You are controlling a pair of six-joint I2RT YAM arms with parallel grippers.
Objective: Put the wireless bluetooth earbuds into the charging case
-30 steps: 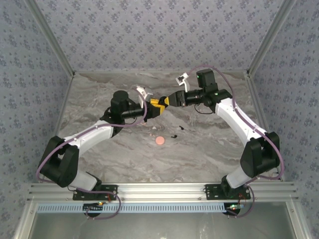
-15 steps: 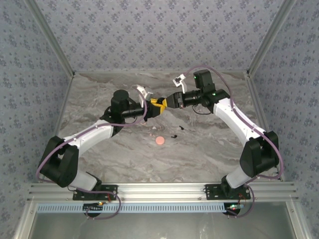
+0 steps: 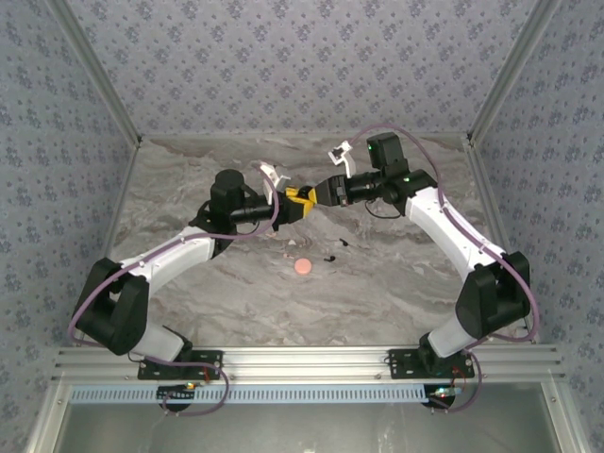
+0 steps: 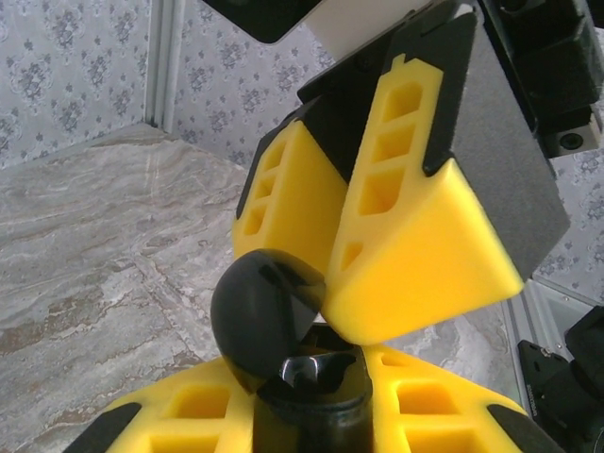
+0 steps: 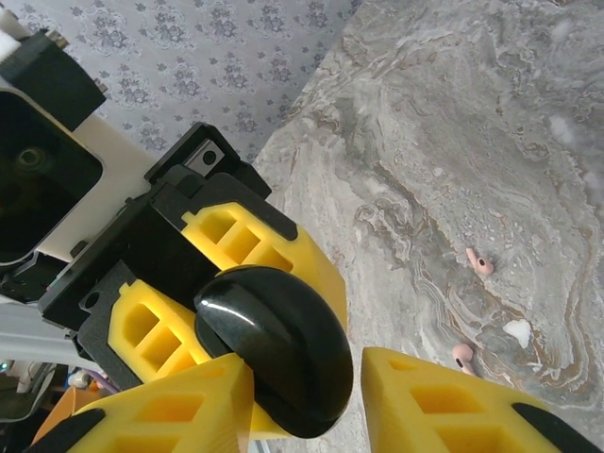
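While my left end effector (image 3: 298, 200) is clamped on the base (image 4: 311, 411) of the charging case (image 5: 278, 349) and holds it off the counter (image 3: 406, 283) near its middle, the weak point is the other side. My right end effector (image 3: 321, 192) meets it from 3 o'clock with its jaws partly apart, bracketing the glossy domed lid (image 4: 266, 310). One yellow pad rests against the lid and the other stands just clear of it, so nothing is gripped there. That lid is smooth and rounded, and I judge a pad could skid off it. Such a slip could twist the case in my left grip or knock it loose. Too hard a push on the tilted lid could strain its hinge or snap it shut.

Both wireless bluetooth earbuds (image 3: 330, 257) lie on the counter, two tiny black bits close together at about 5 o'clock from where my end effectors meet. They are well apart from the case, with a pink disc (image 3: 302, 267) near them at about 6 o'clock. Small and irregular as they are, a pinch could flick one away or seat it the wrong way round.

As for the container, the lid is tipped back from the base and something glints in the opening, but I cannot make out the sockets. With both earbuds on the counter, I take the case to be empty.
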